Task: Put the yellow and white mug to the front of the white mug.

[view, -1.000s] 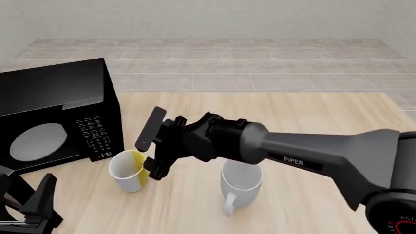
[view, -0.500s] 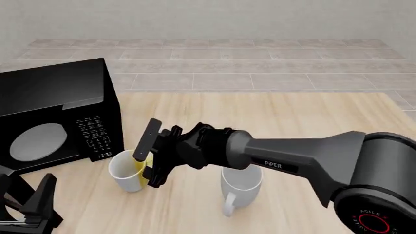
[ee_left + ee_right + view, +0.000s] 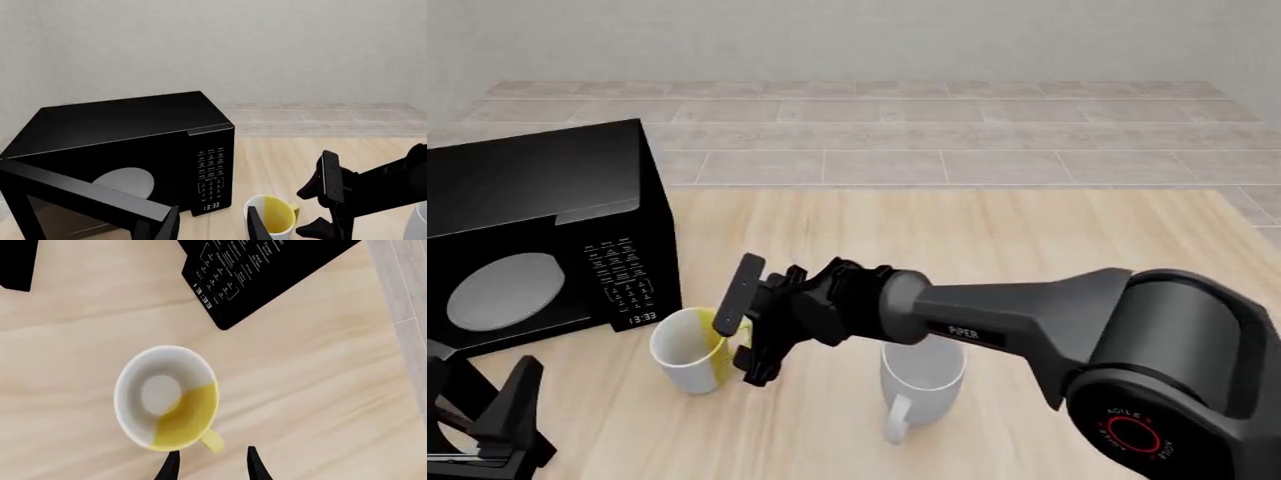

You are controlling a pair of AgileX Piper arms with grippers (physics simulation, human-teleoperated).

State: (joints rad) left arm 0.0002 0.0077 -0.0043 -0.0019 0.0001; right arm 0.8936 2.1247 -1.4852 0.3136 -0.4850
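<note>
The right hand [image 3: 743,318] hangs over the wooden surface [image 3: 1028,250] with its two fingers spread apart and nothing between them. It is tilted down toward the yellow and white mug [image 3: 690,350], which stands upright just below and to the left of the fingertips. In the right wrist view the mug's yellow handle [image 3: 211,440] sits just ahead of the released fingertips [image 3: 169,467], not yet between them. The white mug [image 3: 918,383] stands upright on the other side of the hand, under the right forearm, with its handle toward the camera. A black microwave [image 3: 547,240] sits beyond the two-tone mug, well to the left of the right hand. The left hand [image 3: 212,227] rests low by the microwave's open door [image 3: 80,197], fingers parted and empty
</note>
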